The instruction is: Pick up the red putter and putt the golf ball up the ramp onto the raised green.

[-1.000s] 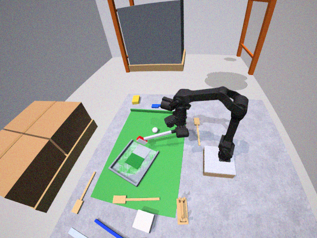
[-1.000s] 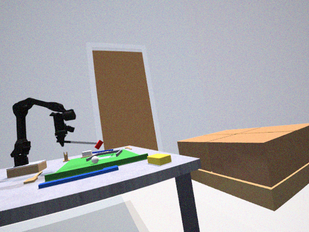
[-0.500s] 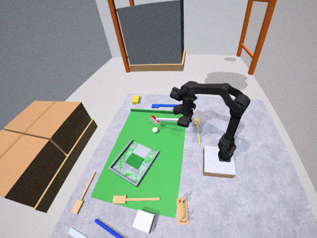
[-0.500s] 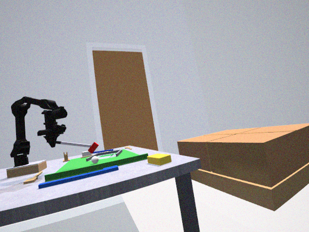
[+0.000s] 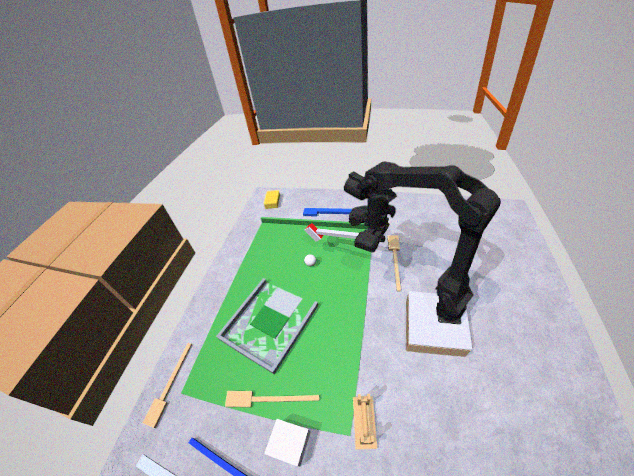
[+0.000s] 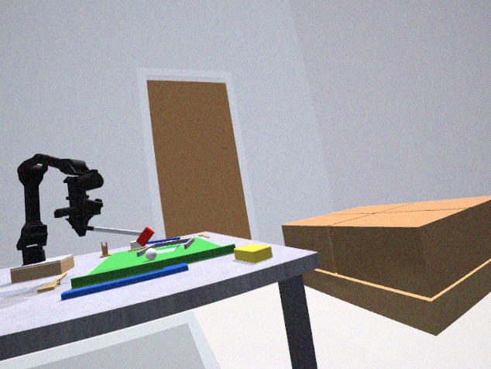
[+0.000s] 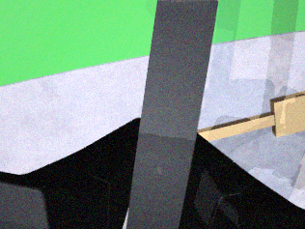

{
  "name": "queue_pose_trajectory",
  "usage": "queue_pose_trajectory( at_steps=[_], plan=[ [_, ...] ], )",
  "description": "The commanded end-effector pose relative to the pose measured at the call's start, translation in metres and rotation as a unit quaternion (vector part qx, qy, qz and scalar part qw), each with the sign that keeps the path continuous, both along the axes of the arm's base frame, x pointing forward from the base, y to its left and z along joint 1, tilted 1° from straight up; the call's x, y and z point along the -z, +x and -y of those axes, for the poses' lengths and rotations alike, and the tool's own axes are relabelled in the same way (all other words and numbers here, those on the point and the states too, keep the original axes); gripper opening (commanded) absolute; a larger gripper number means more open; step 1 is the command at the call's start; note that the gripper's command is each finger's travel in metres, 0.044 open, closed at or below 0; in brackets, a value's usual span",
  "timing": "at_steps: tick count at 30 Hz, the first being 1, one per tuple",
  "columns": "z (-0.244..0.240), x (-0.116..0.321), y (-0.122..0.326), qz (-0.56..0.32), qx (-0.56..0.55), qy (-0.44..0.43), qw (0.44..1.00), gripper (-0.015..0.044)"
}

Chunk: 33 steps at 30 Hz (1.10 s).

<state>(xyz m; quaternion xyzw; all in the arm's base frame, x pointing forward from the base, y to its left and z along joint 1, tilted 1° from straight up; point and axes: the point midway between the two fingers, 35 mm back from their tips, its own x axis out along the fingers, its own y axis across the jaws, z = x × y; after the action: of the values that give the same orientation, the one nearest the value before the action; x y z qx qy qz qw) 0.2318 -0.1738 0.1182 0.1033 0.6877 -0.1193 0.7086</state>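
Observation:
My gripper (image 5: 369,239) (image 6: 82,231) (image 7: 159,130) is shut on the shaft of the red putter (image 5: 335,232) (image 6: 117,230) (image 7: 177,71) and holds it above the mat. The red head is raised, beyond the ball in the top view, near the green back rail. The wrist view shows only the grey shaft, not the head. The white golf ball (image 5: 309,260) (image 6: 150,253) sits on the green mat (image 5: 340,317), between the putter head and the ramp. The pale ramp (image 5: 283,303) leads to the darker raised green (image 5: 269,321), inside grey walls (image 5: 313,312).
A green rail (image 5: 279,221) (image 6: 158,265) edges the mat's far end, with a blue bar (image 5: 332,211) (image 6: 126,281) behind it. A yellow block (image 5: 271,198) (image 6: 252,253) is at the far corner. A wooden mallet (image 5: 396,261) (image 7: 290,115) lies beside the mat; another (image 5: 239,398) lies across its near end.

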Motion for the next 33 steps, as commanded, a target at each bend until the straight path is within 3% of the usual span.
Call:
queue_pose_trajectory(
  at_steps=[1,33],
  plan=[
    [0.0,0.019,-0.001,-0.004,0.003,0.002,1.0,0.0],
    [0.0,0.055,-0.001,-0.004,0.001,0.003,1.0,0.0]
  ],
)
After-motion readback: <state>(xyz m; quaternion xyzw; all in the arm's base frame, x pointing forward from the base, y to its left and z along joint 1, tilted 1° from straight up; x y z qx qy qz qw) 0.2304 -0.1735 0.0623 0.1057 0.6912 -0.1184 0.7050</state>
